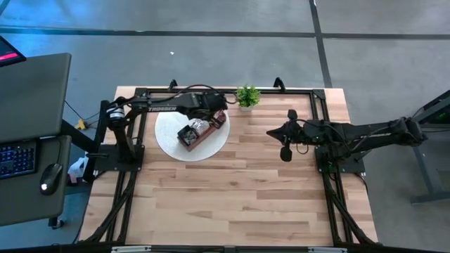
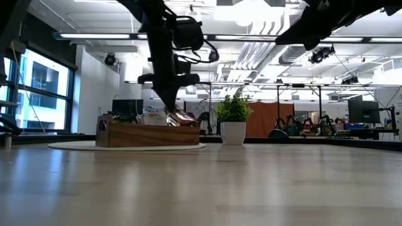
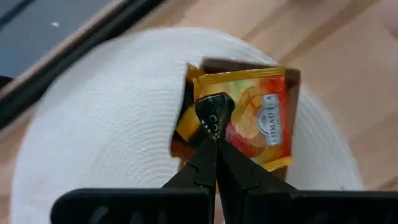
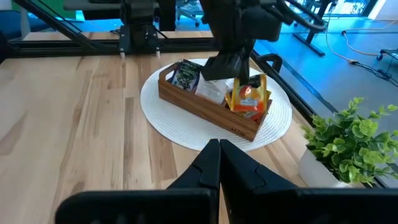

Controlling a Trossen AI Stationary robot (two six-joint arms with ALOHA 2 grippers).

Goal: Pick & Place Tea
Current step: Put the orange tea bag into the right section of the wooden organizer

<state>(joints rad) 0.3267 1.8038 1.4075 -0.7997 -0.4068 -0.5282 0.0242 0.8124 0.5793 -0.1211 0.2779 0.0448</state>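
A brown wooden box stands on a round white mat at the table's far left. It holds tea sachets, among them orange ones in its end compartment. My left gripper hangs over that compartment, shut on a dark tea sachet. In the right wrist view the left gripper shows right above the orange sachets. My right gripper is shut on nothing, raised over the table's right half and pointing toward the box. My left gripper pinches the dark sachet by its near edge between the two fingertips. The fingers come from above, slanting down. The sachet sticks out beyond the tips over the orange sachets in the end compartment; whether it touches them I cannot tell.
A small green plant in a white pot stands at the far edge, just right of the mat. A black frame borders the table. The light wooden tabletop stretches bare toward the near edge.
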